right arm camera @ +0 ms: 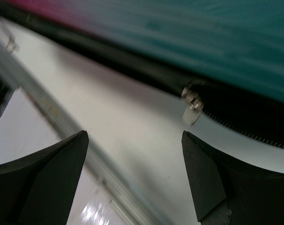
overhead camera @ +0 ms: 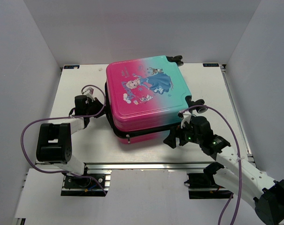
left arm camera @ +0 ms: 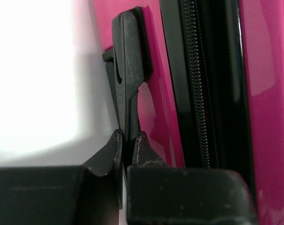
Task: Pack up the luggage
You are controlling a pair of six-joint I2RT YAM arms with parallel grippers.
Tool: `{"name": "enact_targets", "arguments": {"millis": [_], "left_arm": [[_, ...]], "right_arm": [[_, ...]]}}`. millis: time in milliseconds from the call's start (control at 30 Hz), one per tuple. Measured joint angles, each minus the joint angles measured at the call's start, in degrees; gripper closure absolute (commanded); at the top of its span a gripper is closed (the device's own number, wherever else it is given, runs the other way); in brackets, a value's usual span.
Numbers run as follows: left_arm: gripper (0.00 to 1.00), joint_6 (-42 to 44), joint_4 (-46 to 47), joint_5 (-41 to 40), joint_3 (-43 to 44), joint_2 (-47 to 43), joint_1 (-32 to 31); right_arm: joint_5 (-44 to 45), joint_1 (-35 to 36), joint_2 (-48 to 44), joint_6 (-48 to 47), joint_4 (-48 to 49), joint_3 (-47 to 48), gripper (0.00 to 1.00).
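Note:
The luggage (overhead camera: 142, 93) lies flat on the table with its pink-to-teal printed shell up and the lid down. My left gripper (overhead camera: 100, 101) is at its left side. In the left wrist view it (left arm camera: 129, 138) is shut on the thin black side handle (left arm camera: 130, 56) of the pink shell (left arm camera: 268, 93). My right gripper (overhead camera: 175, 138) is open and empty at the front right edge. In the right wrist view it (right arm camera: 132, 136) hovers over the table just in front of a silver zipper pull (right arm camera: 192, 108) on the black zipper band under the teal shell (right arm camera: 203, 28).
The white table (overhead camera: 85, 145) has a metal rail (overhead camera: 146, 165) along its near edge, close in front of my right gripper. White walls enclose the left, right and back. The luggage wheels (overhead camera: 177, 59) stick out at its far and right edges. Purple cables loop over both arms.

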Motion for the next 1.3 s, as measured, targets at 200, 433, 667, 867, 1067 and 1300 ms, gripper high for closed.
{"name": "enact_targets", "arguments": {"millis": [200, 433, 667, 867, 1067, 1300], "left_arm": [[1.00, -1.95, 0.26, -1.70, -4.28, -4.26, 0.00], [1.00, -2.43, -0.24, -2.23, -4.48, -4.79, 0.00], [1.00, -2.67, -0.26, -2.36, -4.48, -4.79, -0.02], [1.00, -2.80, -0.26, -2.40, -4.48, -4.79, -0.02], [1.00, -3.08, -0.22, -2.82, -4.48, -4.79, -0.02], [1.00, -3.50, -0.15, -2.91, -4.44, -4.68, -0.02]], "right_arm": [[10.97, 3.19, -1.77, 2.12, 14.45, -6.75, 0.17], [20.83, 5.60, -2.51, -1.22, 16.65, -7.41, 0.37], [25.35, 6.86, -3.43, -2.32, 15.93, -7.41, 0.51], [26.75, 6.91, -2.01, -1.73, 17.88, -7.61, 0.86], [28.79, 7.91, 0.72, 1.22, 21.46, -8.17, 1.00], [33.92, 9.31, -0.63, 5.64, 21.11, -8.94, 1.00]]}}
